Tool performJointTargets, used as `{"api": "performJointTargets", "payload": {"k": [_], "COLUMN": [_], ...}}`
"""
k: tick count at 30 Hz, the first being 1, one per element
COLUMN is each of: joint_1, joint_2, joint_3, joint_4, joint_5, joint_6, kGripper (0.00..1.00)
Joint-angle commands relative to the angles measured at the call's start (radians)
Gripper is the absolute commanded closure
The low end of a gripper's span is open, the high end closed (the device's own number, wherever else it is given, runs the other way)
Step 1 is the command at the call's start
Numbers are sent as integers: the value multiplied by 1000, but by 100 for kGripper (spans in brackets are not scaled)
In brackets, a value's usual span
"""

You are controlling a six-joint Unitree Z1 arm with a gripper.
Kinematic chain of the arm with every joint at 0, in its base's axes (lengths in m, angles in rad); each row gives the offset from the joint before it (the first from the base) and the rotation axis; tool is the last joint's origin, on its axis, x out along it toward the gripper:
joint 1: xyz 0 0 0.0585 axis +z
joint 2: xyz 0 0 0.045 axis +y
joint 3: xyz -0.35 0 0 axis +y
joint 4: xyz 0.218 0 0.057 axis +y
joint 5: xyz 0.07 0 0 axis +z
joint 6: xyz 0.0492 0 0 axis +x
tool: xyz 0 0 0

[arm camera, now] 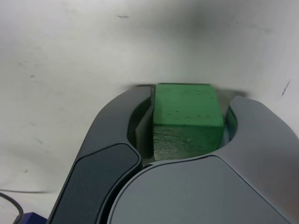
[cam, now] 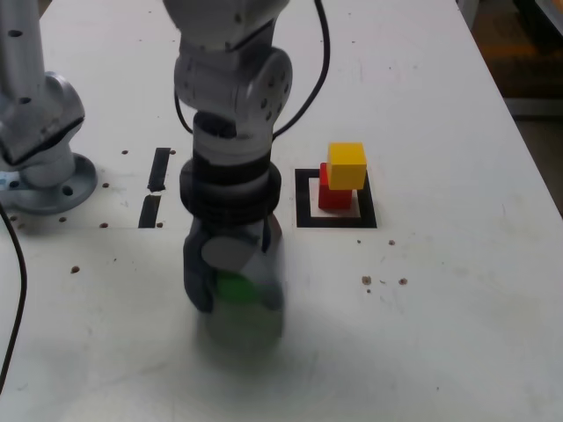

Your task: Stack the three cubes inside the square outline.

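Gripping the green cube (arm camera: 186,120), the gripper (cam: 236,290) points down at the white table (cam: 457,290), its dark jaws clamped on the cube's two opposite sides. The wrist view shows the cube seated between the jaws, with its far face against the pale tabletop; whether it rests on the surface or is just clear of it cannot be told. In the exterior view the cube appears only as a blurred green patch low between the jaws, and the lower part of the gripper is motion-blurred.

Toward the exterior view's right of the arm lies the square outline (cam: 303,200), a thick black border with a white centre. The red cube (cam: 332,195) stands inside it, and the yellow cube (cam: 347,165) sits on top of the red one, shifted slightly toward the exterior view's right. The gripper and green cube are well apart from this stack.

Two short black bars (cam: 157,186) lie end to end on the exterior view's left of the arm. A grey base (cam: 44,176) stands at the far left. Small dark specks dot the table.
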Motion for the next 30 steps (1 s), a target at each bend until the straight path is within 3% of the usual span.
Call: {"api": "performJointTargets", "payload": {"k": [1,7,12,17,30], "joint_1": [1,1,8,43,216], "joint_2": [-21,-82,-118,-112,-36], "joint_3": [-32,-151,-272,-374,-551], "joint_4": [73,329,481,512,512], "joint_5": [21,61,101,129,131], "joint_6": [-29,-101,-118,-83,138], "kGripper": [76,76,75,75,75]}}
